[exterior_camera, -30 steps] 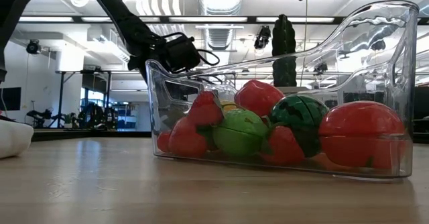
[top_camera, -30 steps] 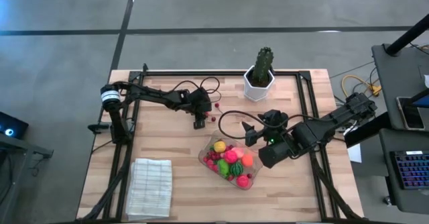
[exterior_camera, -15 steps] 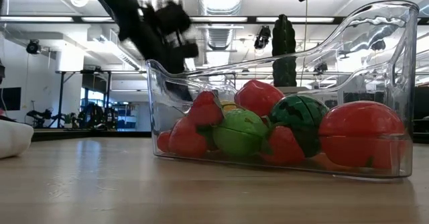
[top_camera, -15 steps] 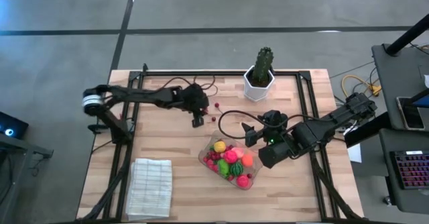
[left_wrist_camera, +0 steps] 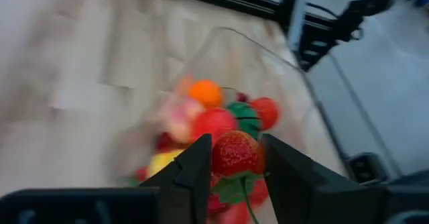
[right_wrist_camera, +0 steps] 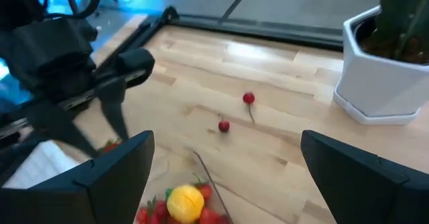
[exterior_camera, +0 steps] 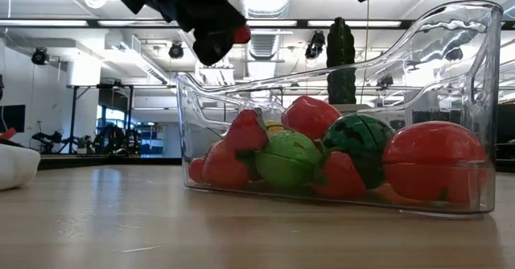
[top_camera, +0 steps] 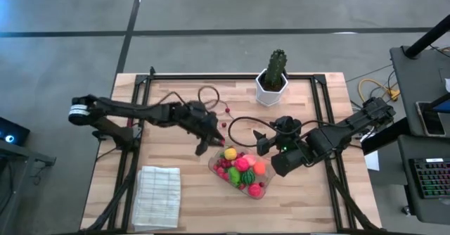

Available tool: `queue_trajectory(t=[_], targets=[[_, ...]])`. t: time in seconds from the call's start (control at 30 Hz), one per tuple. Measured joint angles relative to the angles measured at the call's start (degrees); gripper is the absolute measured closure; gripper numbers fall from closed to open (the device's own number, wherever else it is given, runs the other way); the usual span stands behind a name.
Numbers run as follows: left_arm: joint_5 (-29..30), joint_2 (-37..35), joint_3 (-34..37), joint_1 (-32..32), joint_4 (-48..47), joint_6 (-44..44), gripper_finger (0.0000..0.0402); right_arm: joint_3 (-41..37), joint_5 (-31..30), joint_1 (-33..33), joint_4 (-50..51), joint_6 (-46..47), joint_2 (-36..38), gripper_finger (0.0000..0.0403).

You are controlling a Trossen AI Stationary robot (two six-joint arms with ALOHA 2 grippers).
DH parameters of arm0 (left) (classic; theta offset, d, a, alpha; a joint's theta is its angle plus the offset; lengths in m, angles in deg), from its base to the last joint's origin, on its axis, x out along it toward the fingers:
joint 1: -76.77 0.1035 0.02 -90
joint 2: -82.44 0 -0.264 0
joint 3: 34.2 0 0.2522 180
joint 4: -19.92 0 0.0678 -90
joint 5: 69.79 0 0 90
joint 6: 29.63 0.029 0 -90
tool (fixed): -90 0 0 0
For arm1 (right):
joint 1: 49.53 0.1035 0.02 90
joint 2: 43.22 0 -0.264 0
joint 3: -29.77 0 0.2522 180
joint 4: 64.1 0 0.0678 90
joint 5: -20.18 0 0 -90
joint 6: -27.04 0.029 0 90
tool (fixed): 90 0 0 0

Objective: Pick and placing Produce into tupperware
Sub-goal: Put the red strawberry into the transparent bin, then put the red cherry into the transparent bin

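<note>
Beside the tupperware (top_camera: 239, 170), at the corner facing the cactus (top_camera: 275, 65), your left gripper (left_wrist_camera: 232, 165) pinches a dimpled red strawberry (left_wrist_camera: 236, 152), leafy green cap toward the wrist, jaws nearly closed on it. You see the clear, shallow, round-cornered plastic tub holding glossy toy produce: a striped green melon ball (exterior_camera: 364, 145), red, green, yellow and orange pieces. Between tub and cactus, two small red cherries (right_wrist_camera: 249, 98) lie on the wooden table (top_camera: 176, 140). Your right gripper (top_camera: 261, 142) waits beside the tub, jaws wide, empty.
</note>
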Motion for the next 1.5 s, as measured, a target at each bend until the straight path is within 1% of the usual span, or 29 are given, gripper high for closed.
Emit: queue_trajectory(t=[0.13,0.2,0.3,0.4,0.47,0.53,0.63,0.7,0.77,0.87,0.9,0.93,0.97,1.0,1.1,1.17,1.3,1.5], targets=[[0.36,2.69,-0.39,-3.77,5.48,-6.97,0.0281,0.0,2.98,0.0,-0.05,-2.1,-0.07,0.0035],[0.32,4.2,-0.23,-4.84,7.32,-11.69,0.0261,0.0,3.8,0.0,-0.07,-2.13,-0.11,0.0035],[0.29,6.12,-0.07,-5.35,7.05,-19.17,0.0223,0.0,4.37,0.0,-0.32,-2.26,-0.11,0.0035],[0.31,6.73,-0.15,-5.27,7.25,-21.6,0.0186,0.0,4.37,0.26,-1.02,-2.28,-0.11,0.0035],[0.33,6.17,-0.23,-5.23,7.29,-21.36,0.0169,-0.01,4.41,0.56,-1.06,-2.24,-0.13,0.0035],[0.36,5.07,-0.23,-5.06,7.22,-18.48,0.0164,-0.02,4.4,1.09,-1.06,-1.81,-0.13,0.0035],[0.59,1.32,-0.13,-4.24,5.77,-8.35,0.0166,-0.11,4.45,1.9,-0.97,-1.81,-0.13,0.0035],[1.98,-1.35,-0.48,-3.27,1.9,-0.86,0.0169,-0.12,4.46,2.24,-0.98,-1.79,-0.13,0.0035],[5.89,-3.72,-0.36,-2.2,-3.72,4.89,0.0173,-0.2,4.46,2.27,-0.98,-1.6,-0.13,0.0035],[16.44,-6.26,0.46,-0.19,-11.49,12.03,0.0177,-0.22,4.43,2.23,-0.96,-1.6,-0.15,0.0035],[18.82,-6.34,0.7,0.66,-13.18,14.5,0.0177,-0.23,4.39,2.21,-0.99,-1.6,-0.13,0.0035],[19.97,-6.25,0.95,1.7,-14.14,16.83,0.0178,-0.29,4.35,2.22,-1.06,-1.6,-0.13,0.0035],[19.91,-6.03,1.4,2.77,-15.48,18.29,0.0178,-0.36,4.34,2.23,-0.98,-1.6,-0.14,0.0035],[19.47,-5.3,1.82,3.67,-16.64,18.81,0.0178,-0.5,4.32,2.23,-0.97,-1.6,-0.13,0.0035],[16.09,-1.92,1.87,5.79,-16.19,18.71,0.0178,-0.96,4.09,2.23,-0.94,-1.6,-0.15,0.0035],[15.35,1.22,1.51,6.45,-15.88,18.69,0.0178,-1.39,3.84,2.12,-1.08,-1.12,-0.13,0.0035],[16.73,8.09,0.18,6.82,-14.88,18.73,0.0178,-2.47,3.85,2.1,-0.95,1.4,-0.13,0.0035],[18.89,14.86,-2.01,6.94,-10.31,19.2,0.0178,-3.41,3.88,2.1,-0.96,4.46,-0.17,0.0035]])
